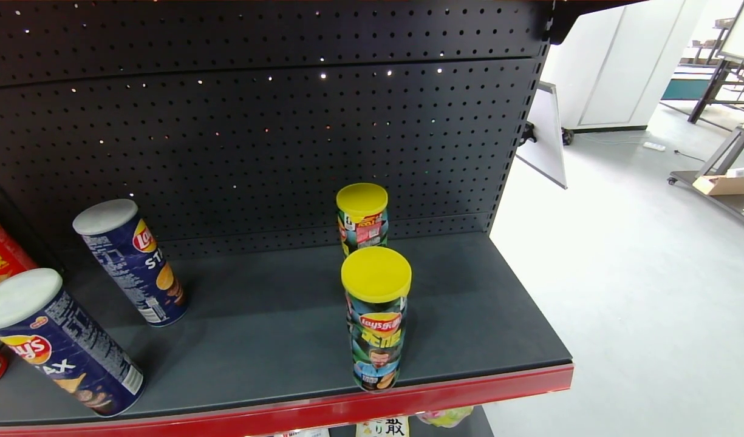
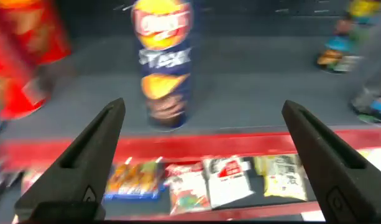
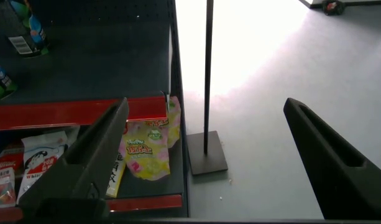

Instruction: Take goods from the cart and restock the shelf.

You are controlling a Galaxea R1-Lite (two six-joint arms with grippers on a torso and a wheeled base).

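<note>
Both grippers are empty, so the step in hand looks like fetching more stock. To do it well, draw the left gripper [image 2: 204, 104] straight back from the shelf [image 1: 274, 315], so its wide-spread fingers stay off the near blue can [image 2: 164, 62], which stands upright close to the red front lip [image 1: 444, 394]. That gripper hovers just in front of the lip, roughly level with it as far as the blur allows. The right gripper [image 3: 207, 101], also spread wide, hangs off the shelf's right end above the floor [image 3: 271, 74]. 2 yellow-lidded cans [image 1: 376, 315] stand in line right of centre.
</note>
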